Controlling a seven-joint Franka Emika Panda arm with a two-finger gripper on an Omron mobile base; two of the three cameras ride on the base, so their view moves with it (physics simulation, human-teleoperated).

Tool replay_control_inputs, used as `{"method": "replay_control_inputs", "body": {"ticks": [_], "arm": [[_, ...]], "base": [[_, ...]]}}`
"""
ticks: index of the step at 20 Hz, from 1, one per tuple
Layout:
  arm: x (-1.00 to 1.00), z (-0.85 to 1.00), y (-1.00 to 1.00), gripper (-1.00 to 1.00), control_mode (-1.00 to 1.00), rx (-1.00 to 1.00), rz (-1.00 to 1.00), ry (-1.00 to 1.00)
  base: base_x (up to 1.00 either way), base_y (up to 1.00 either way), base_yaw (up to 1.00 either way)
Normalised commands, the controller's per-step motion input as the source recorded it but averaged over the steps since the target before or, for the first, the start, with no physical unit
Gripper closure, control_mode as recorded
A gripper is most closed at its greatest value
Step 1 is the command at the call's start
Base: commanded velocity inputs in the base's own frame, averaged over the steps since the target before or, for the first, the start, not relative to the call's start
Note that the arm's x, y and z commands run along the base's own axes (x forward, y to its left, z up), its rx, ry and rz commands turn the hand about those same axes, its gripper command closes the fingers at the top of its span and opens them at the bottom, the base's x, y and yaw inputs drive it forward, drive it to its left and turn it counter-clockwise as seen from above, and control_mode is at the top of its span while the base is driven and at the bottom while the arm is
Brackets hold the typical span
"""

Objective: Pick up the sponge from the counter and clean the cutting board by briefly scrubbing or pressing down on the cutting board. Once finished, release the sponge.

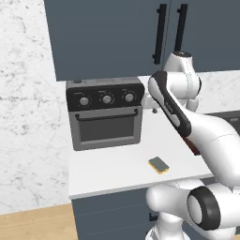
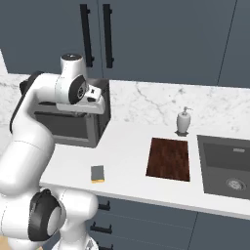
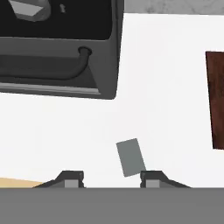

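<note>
Lying low-centre in the hand view, the small yellow sponge with grey-green scrub top (image 3: 130, 157) looks light, soft — pinch its long sides; tool (image 3: 112, 178) spread, empty.

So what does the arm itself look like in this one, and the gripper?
The arm is made of glossy white rounded segments with black bands and black rings at the joints, and no loose cables show. Its hand is a white block with a dark face. The gripper has two small dark grey finger tips with lighter grey pads.

no readable text, toaster oven (image 1: 105, 114) dial markings perhaps too small
</note>
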Motion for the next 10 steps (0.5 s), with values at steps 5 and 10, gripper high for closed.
{"method": "replay_control_inputs", "body": {"ticks": [5, 10], "arm": [[-0.06, -0.4, 0.0, -1.0, -1.0, 0.0, 0.0, 0.02], [-0.37, -0.69, 0.01, -1.0, -1.0, -0.03, 0.0, 0.0]], "base": [[0.0, 0.0, 0.0], [0.0, 0.0, 0.0]]}}
